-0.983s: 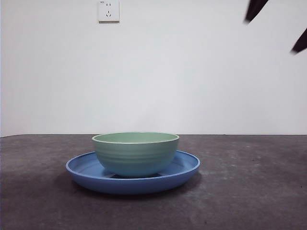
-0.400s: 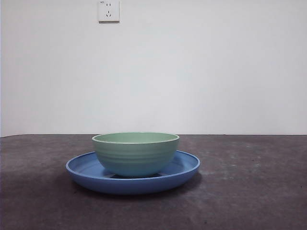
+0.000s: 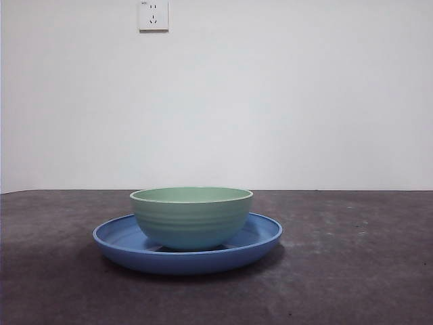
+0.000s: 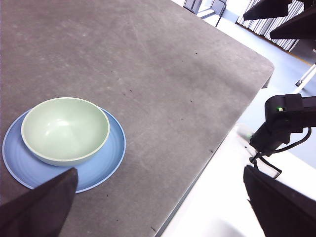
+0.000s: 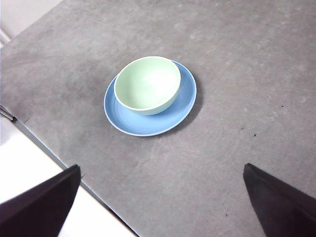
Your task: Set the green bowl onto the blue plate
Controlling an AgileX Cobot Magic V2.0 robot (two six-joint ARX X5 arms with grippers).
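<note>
Green bowl (image 3: 191,217) upright on blue plate (image 3: 260,238), seemingly off-centre; both hands spread, well clear.

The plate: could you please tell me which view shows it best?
The right wrist view: the plate shows whole from above, the bowl sitting on it. The left wrist view has its edge behind the left hand's jaw. The front view shows it only at a low slant.
</note>
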